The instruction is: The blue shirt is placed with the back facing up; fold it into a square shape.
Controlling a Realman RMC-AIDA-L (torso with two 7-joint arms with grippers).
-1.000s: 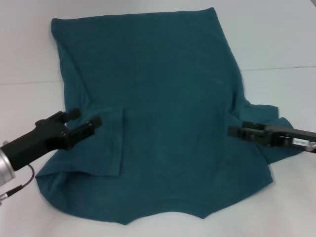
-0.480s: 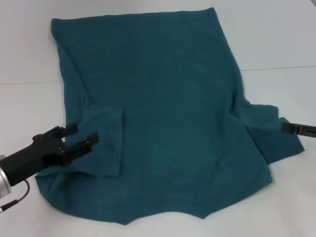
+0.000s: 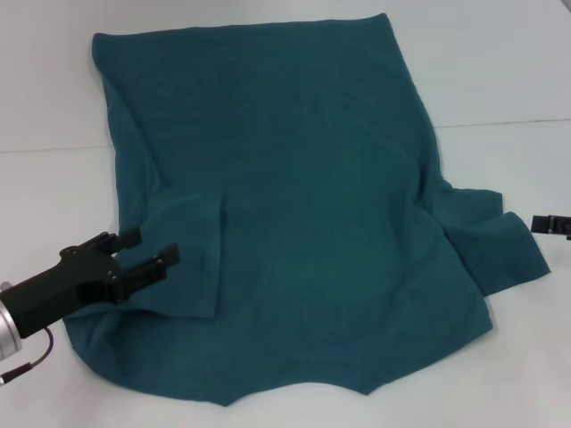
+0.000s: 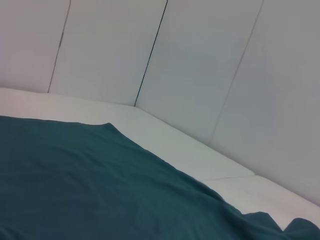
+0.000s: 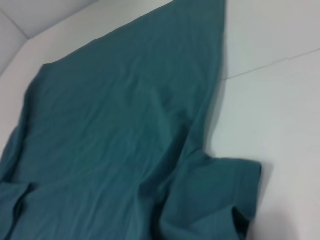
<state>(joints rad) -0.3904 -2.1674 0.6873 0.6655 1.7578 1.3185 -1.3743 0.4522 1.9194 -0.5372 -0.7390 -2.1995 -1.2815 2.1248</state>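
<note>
The blue shirt [image 3: 285, 205] lies spread on the white table [image 3: 500, 80]. It looks soft, light and floppy, best pinched at a sleeve edge. The left gripper [image 3: 143, 254] hovers spread above the folded sleeve [image 3: 183, 259]; the right gripper [image 3: 544, 223], at the picture's edge, I cannot tell.

My head camera looks down over the whole blue shirt [image 3: 285, 196]; both wrist cameras skim low across that cloth.
</note>
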